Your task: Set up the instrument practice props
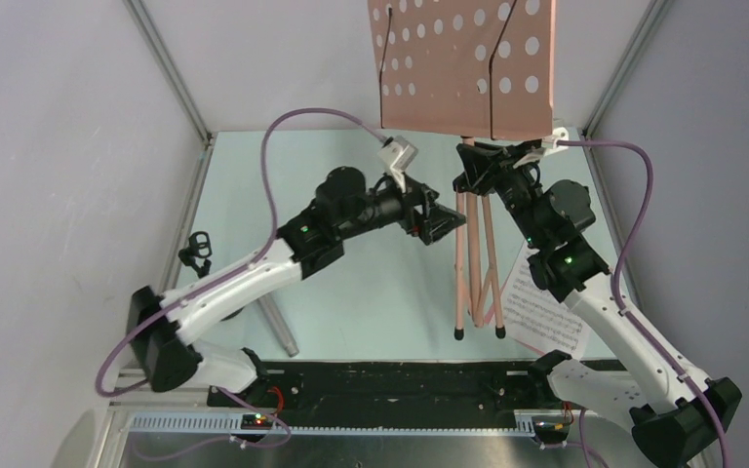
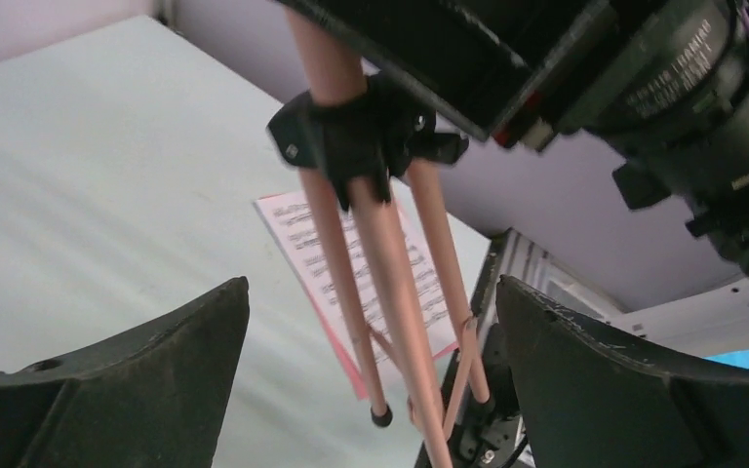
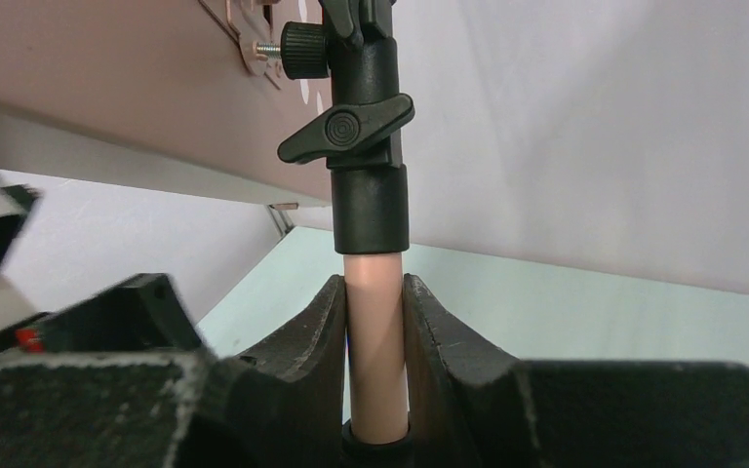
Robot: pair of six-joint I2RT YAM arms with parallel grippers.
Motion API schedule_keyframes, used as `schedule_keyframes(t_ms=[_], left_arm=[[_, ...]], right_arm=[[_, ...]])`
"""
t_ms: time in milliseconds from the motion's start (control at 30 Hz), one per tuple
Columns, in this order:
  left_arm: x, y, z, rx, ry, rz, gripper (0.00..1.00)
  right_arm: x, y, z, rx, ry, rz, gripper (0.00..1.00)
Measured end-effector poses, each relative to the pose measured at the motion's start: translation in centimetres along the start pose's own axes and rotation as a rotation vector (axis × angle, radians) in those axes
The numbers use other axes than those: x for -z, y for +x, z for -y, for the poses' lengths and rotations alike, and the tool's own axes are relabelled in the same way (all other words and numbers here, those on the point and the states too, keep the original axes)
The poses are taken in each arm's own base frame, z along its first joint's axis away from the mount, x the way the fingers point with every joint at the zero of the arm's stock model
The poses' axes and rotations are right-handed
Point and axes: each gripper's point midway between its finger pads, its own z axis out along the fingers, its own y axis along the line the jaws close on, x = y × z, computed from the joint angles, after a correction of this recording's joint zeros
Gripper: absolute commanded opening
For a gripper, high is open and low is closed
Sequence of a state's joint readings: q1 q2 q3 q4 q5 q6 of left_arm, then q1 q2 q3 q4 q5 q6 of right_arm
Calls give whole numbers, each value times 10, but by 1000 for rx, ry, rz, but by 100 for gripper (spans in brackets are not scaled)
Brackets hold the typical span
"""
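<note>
The salmon-pink music stand point(image 1: 463, 68) is held upright at the right of the table, its folded legs point(image 1: 475, 263) close together. My right gripper point(image 1: 480, 168) is shut on its pole point(image 3: 375, 322) just under the black clamp point(image 3: 366, 127). My left gripper point(image 1: 442, 222) is open just left of the legs point(image 2: 390, 283) and touches nothing. The tripod's black collar point(image 2: 351, 136) shows above its open fingers. A sheet-music page point(image 1: 543, 314) lies flat on the table by the stand's feet, also seen as the sheet-music page point(image 2: 297, 239) in the left wrist view.
A small black mic stand point(image 1: 195, 251) stands at the left, partly behind my left arm. A grey microphone point(image 1: 279, 329) lies near the left arm's base. Grey walls and metal frame bars close in the table on both sides.
</note>
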State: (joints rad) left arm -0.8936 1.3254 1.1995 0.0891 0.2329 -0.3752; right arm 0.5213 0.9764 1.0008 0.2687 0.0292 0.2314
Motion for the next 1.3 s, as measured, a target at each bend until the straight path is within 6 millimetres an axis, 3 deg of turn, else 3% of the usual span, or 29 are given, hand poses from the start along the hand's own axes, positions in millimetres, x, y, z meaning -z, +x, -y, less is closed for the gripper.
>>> schedule_keyframes(t_ms=[100, 167, 267, 367, 400, 467, 533, 900, 1200, 1300], left_arm=[[-33, 5, 3, 59, 56, -39, 100], [-60, 21, -1, 95, 81, -88, 93], [-92, 44, -6, 172, 114, -155, 58], [-100, 50, -7, 187, 122, -175, 33], [-99, 52, -8, 193, 123, -183, 21], [-98, 53, -10, 191, 112, -186, 5], [-98, 50, -10, 177, 116, -179, 1], [-79, 45, -24, 43, 13, -169, 0], [-52, 38, -45, -216, -102, -202, 0], [-45, 41, -46, -261, -110, -229, 0]], right_arm=[[-1, 2, 1, -2, 11, 2, 0], [-2, 3, 3, 1, 25, 3, 0], [-5, 6, 15, 3, 86, 11, 0], [-5, 14, 30, 20, 146, 0, 0], [-5, 15, 30, 23, 148, -1, 0], [-5, 15, 29, 25, 144, -2, 0], [-6, 14, 27, 26, 135, 4, 0], [-6, 10, 9, 6, 65, 11, 1], [-2, 6, -7, -72, -15, -35, 42], [-4, -12, -9, -86, -28, -2, 50]])
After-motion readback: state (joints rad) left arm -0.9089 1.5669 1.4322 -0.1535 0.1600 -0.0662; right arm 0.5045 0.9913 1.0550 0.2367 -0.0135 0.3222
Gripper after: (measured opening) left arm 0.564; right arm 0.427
